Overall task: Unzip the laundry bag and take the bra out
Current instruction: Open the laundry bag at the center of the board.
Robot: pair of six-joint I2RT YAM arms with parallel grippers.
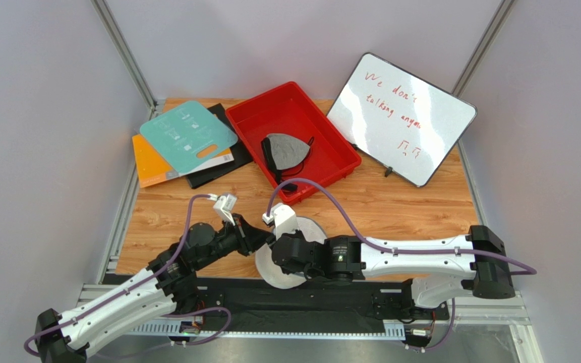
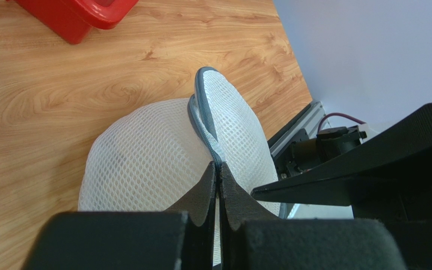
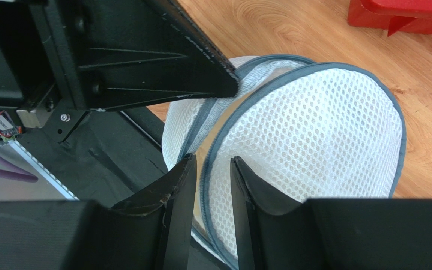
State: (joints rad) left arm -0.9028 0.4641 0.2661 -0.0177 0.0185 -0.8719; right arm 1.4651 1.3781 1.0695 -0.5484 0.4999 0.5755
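Note:
The laundry bag point(image 1: 277, 277) is a round white mesh pouch with a grey zipper band, lying at the table's near edge, mostly under my right arm. My left gripper point(image 2: 218, 167) is shut on the grey zipper band where it rises over the mesh point(image 2: 145, 163). My right gripper point(image 3: 212, 160) straddles the grey rim of the bag's upper half point(image 3: 314, 129), with its jaws apart and daylight on both sides. The bag's two halves gape, and a strip of beige in the gap looks like the bra point(image 3: 211, 132). Both grippers meet at the bag's left side point(image 1: 265, 246).
A red tray point(image 1: 248, 121) at the back holds a grey bra with black straps point(image 1: 286, 151). A whiteboard point(image 1: 399, 117) leans at the back right. Teal, orange and black folders point(image 1: 187, 136) lie at the back left. A black mat point(image 1: 271, 302) covers the rail by the arm bases.

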